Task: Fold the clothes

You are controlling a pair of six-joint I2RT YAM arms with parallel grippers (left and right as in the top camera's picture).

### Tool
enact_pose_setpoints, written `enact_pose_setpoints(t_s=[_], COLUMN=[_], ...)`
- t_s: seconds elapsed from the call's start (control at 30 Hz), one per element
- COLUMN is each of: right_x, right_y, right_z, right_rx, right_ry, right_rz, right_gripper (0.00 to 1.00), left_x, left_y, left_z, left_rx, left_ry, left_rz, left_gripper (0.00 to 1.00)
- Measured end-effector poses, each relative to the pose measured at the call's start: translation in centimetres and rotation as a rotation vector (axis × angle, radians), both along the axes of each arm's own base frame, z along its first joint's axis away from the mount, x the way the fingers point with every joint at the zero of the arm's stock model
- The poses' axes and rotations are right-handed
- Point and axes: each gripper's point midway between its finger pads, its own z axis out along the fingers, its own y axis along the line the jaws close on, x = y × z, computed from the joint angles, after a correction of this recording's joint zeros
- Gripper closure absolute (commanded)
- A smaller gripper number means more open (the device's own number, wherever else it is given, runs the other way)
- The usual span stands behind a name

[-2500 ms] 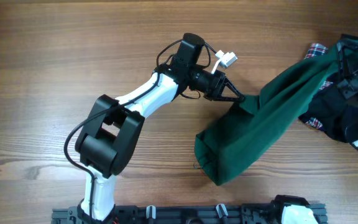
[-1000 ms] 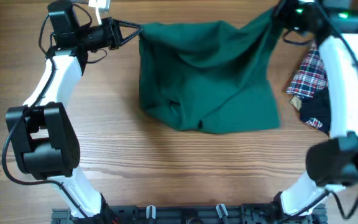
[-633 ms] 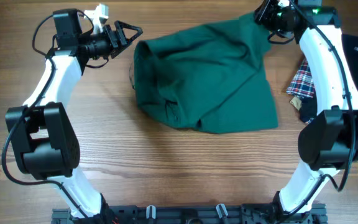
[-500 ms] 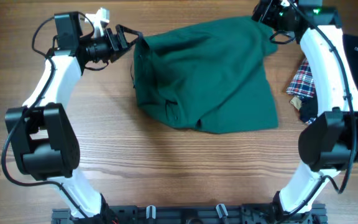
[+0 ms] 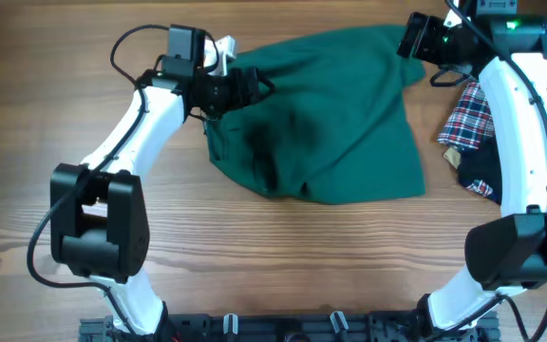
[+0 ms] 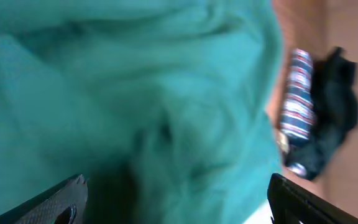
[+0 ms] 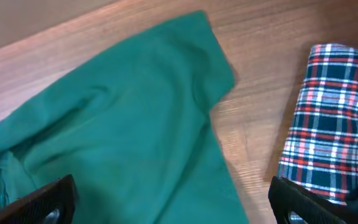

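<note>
On the wood-grain table [image 5: 46, 57], clothes [image 5: 340, 114] rumpled, left pincer [image 6: 179, 202] and right pincer [image 7: 173, 202] both wide.

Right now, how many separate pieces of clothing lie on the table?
3. The green garment is spread in the middle; the plaid cloth lies to its right; the black garment touches the plaid's near end. More may be hidden.

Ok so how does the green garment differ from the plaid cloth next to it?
The green garment is plain, the plaid cloth checked red, white and blue. The green garment is far bigger and spread out mid-table; the plaid cloth is a small bunched piece off to the right. Both are soft fabric lying on the wooden table.
</note>
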Motion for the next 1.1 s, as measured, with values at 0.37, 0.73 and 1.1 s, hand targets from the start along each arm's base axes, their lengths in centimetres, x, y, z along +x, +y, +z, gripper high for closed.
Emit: enact_pose_setpoints(t_s=[0.37,0.73,1.1], right_x=[-1.8,-5.0,-13.4], right_y=[0.0,-0.1,-0.4], right_z=[-1.1,-0.2,6.0], right_rx=[-0.001,0.011,0.011], right_ry=[0.085,0.146,0.123], right_rz=[0.000,-0.025,-0.047], right_gripper=[0.00,0.00,0.00], left_x=[0.9,-3.5,-10.0], left_y=[3.0,-0.7,1.9], left_z=[-1.6,7.3,4.0], left_rx=[0.170,0.194,0.318], left_ry=[-0.016,-0.189,0.089], left_rz=[0.087,-0.026,-0.084], left_gripper=[0.15,0.12,0.11])
